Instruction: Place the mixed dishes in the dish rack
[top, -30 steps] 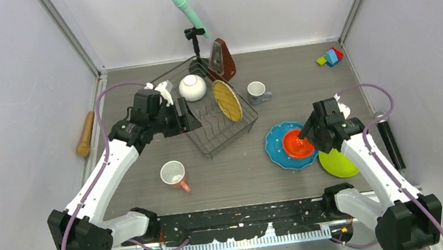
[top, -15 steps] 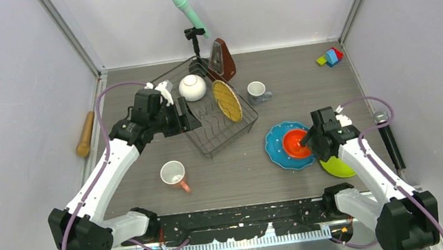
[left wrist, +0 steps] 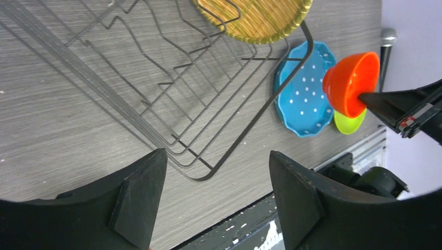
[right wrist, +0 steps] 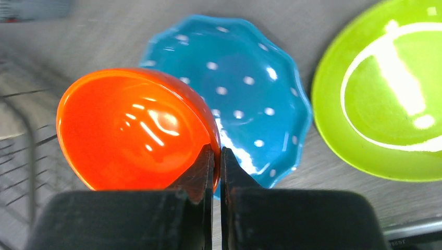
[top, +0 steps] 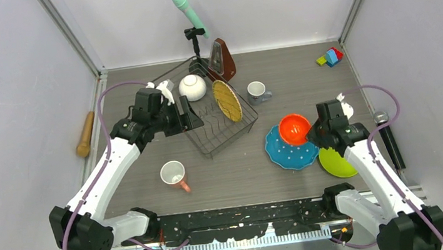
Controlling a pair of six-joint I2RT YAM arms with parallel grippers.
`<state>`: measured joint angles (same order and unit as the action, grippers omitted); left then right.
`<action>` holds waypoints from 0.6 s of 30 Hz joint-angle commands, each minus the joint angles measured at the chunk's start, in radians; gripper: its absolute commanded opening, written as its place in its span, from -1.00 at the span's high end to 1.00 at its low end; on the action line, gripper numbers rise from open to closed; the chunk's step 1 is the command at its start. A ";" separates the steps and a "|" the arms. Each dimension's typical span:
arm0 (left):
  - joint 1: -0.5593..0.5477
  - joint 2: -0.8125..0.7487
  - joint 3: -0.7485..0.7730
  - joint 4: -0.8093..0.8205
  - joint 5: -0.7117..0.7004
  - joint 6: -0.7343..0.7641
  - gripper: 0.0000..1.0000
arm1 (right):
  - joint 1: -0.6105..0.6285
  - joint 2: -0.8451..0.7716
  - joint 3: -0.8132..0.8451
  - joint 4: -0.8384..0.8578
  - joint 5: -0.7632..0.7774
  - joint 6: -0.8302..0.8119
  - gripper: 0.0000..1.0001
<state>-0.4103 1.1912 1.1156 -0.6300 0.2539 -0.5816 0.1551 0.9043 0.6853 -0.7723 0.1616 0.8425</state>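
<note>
the wooden rolling pin [top: 86,134] lies at the far left by the wall, well apart from the rest. the left gripper [top: 184,115] hangs over the left side of the dish rack [top: 210,126], jaws spread wide and holding nothing; its wrist view shows only bare wire and table between the fingers [left wrist: 138,200]. the pink mug [top: 174,174] sits on the table near the rack's near corner. inside the rack, the white bowl [top: 192,87] rests in the far left part, and the yellow woven-pattern plate [top: 227,100] stands on edge among the prongs on the right side. the brown metronome [top: 222,61] stands just behind the rack. the small grey mug [top: 257,91] is upright on the table just right of it. further right, the blue white-dotted plate [top: 285,152] lies flat; the orange bowl [top: 294,129] is held tilted above its far edge, the right gripper [right wrist: 217,156] pinched tight on the bowl's rim, one finger inside and one outside. the lime green plate [top: 337,163] lies flat just beside the blue one.
</note>
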 commanded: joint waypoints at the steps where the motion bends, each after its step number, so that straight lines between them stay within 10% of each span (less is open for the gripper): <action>1: -0.003 0.017 0.016 0.103 0.114 -0.041 -0.56 | 0.003 -0.076 0.158 0.096 -0.121 -0.153 0.99; 5: -0.004 0.038 0.021 0.212 0.232 -0.101 -0.86 | 0.003 -0.098 0.196 0.285 -0.390 -0.180 0.99; 13: -0.043 0.036 0.044 0.454 0.308 -0.206 -0.79 | 0.005 0.082 0.134 0.943 -0.825 0.116 0.99; 18: -0.088 0.049 0.050 0.569 0.327 -0.257 -0.88 | 0.048 0.168 0.172 1.002 -0.890 0.109 0.99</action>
<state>-0.4667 1.2396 1.1183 -0.2363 0.5285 -0.7830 0.1707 1.0523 0.8173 0.0040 -0.5861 0.9039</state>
